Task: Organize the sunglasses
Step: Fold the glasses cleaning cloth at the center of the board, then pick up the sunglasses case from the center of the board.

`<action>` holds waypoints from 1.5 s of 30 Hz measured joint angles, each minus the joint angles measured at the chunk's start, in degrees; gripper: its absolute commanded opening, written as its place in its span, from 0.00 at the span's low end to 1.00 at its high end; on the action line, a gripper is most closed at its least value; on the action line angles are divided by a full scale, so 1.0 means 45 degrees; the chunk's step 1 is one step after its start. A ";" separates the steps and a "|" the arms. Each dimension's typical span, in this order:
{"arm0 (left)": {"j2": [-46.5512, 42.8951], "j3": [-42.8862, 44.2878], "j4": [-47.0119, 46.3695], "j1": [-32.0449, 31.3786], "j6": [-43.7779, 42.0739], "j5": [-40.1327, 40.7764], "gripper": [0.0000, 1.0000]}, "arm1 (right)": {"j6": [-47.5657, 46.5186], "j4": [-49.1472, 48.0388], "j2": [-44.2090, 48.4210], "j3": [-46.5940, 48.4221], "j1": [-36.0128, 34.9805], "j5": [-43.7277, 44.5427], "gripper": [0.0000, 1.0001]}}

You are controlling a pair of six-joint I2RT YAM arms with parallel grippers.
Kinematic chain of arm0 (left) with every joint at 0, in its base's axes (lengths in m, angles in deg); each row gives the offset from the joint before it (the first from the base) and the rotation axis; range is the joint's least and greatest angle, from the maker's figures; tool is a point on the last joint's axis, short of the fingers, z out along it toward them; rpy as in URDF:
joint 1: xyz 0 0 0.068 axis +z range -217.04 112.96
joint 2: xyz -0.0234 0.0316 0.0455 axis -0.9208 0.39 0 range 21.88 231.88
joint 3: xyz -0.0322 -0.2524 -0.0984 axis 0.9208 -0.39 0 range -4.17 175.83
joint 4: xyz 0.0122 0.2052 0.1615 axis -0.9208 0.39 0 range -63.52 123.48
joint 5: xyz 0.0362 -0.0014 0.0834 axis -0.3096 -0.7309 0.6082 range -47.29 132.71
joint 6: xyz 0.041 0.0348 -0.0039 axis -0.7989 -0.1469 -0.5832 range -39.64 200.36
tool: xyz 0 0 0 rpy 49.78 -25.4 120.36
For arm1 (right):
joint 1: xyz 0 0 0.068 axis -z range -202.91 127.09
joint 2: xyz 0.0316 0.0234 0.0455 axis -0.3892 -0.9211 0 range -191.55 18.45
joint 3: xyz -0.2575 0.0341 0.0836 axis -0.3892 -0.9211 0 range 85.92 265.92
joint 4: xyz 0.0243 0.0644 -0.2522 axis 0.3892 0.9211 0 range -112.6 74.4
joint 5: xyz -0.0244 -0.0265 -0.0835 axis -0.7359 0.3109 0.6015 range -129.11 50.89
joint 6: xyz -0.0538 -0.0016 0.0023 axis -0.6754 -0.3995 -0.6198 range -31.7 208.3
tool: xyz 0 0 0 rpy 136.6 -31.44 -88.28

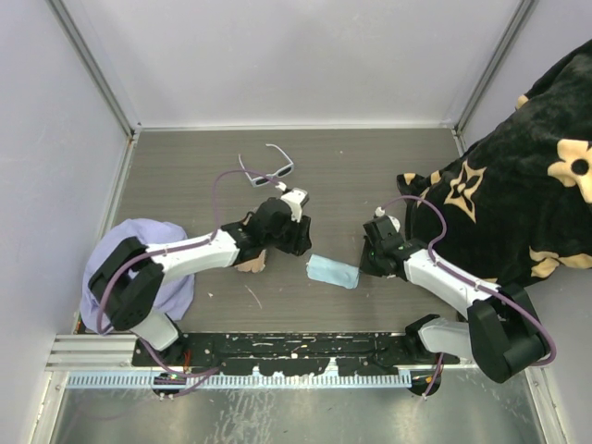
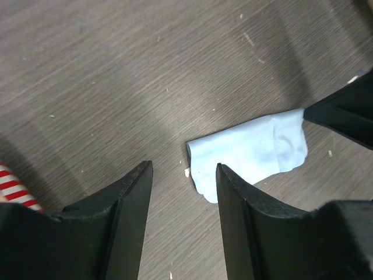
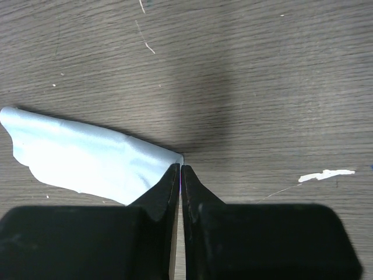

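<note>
- A lavender cloth (image 1: 139, 277) lies bunched at the left edge of the desk (image 1: 370, 166), partly under the left arm's elbow.
- A striped case (image 2: 14, 188) shows only as a red-and-white corner in the left wrist view, just beside the left gripper.
- The left gripper (image 2: 182, 175) hangs over the desk with its fingers partly open and nothing between them.
- The sunglasses (image 1: 268, 171) lie on the desk farther back, near the left gripper but not touched by it, with their thin white arms unfolded.
- A blue cloth (image 1: 333, 271) lies between the two grippers, its near edge just beside the left gripper's fingertips.
- The right gripper (image 3: 179, 170) is pinched tight on one corner of the blue cloth.
- A dark flowered blanket (image 1: 518, 185) covers the right side.
</note>
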 measured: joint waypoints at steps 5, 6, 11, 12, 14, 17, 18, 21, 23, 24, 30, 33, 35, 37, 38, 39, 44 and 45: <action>-0.1651 -0.0024 0.0869 0.0044 0.0005 0.0607 0.49 | -0.0121 0.0107 0.0010 0.0005 0.0000 0.0253 0.26; -0.1957 -0.0024 0.1151 0.0049 0.0010 0.0801 0.49 | -0.0170 0.0165 0.0044 0.0005 0.0000 0.0296 0.30; -0.3546 -0.0005 0.3449 0.0199 0.0151 0.2725 0.57 | -0.0389 0.0534 0.1073 0.0010 0.0000 0.0471 0.37; -0.3900 -0.0005 0.4027 0.0262 0.0214 0.3230 0.58 | -0.0423 0.0602 0.1399 0.0029 0.0000 0.0515 0.38; -0.4624 -0.0005 0.5119 0.0413 0.0398 0.4182 0.61 | -0.0471 0.0758 0.1923 0.0126 0.0000 0.0563 0.38; -0.5586 -0.0005 0.6470 0.0831 0.0670 0.5183 0.61 | -0.0568 0.0923 0.2346 0.0325 0.0000 0.0578 0.39; -0.5785 -0.0005 0.6805 0.1054 0.0753 0.5348 0.61 | -0.0597 0.0962 0.2404 0.0384 0.0000 0.0578 0.39; -0.5955 -0.0078 0.7470 0.1836 0.0831 0.5523 0.61 | -0.0670 0.1093 0.2467 0.0461 0.0000 0.0544 0.39; -0.5790 -0.0267 0.7631 0.2229 0.0763 0.5484 0.61 | -0.0709 0.1151 0.2501 0.0461 0.0000 0.0525 0.39; -0.5668 -0.0325 0.7655 0.2312 0.0685 0.5396 0.60 | -0.0729 0.1180 0.2535 0.0461 0.0000 0.0495 0.39; -0.3657 -0.0384 0.7577 0.2385 -0.0185 0.4707 0.52 | -0.0884 0.1282 0.3016 0.0461 0.0000 0.0379 0.39; -0.2613 -0.0355 0.7601 0.2458 -0.0510 0.4609 0.44 | -0.0918 0.1355 0.3235 0.0461 0.0000 0.0340 0.39; -0.2045 -0.0238 0.7732 0.2506 -0.0651 0.4668 0.38 | -0.0942 0.1404 0.3356 0.0461 0.0000 0.0296 0.39; -0.1593 -0.0034 0.7834 0.2540 -0.0733 0.4760 0.27 | -0.0947 0.1433 0.3434 0.0461 0.0000 0.0262 0.39; -0.1399 0.0092 0.7883 0.2545 -0.0811 0.4789 0.23 | -0.0947 0.1452 0.3463 0.0461 0.0000 0.0243 0.39; -0.1277 0.0180 0.7888 0.2545 -0.0840 0.4828 0.18 | -0.0952 0.1467 0.3473 0.0461 0.0000 0.0228 0.39; -0.1001 0.0753 0.7970 0.2545 -0.1219 0.5119 0.05 | -0.0952 0.1477 0.3478 0.0461 0.0000 0.0151 0.39; -0.1001 0.0826 0.7961 0.2545 -0.1297 0.5192 0.04 | -0.0952 0.1477 0.3483 0.0461 0.0000 0.0136 0.39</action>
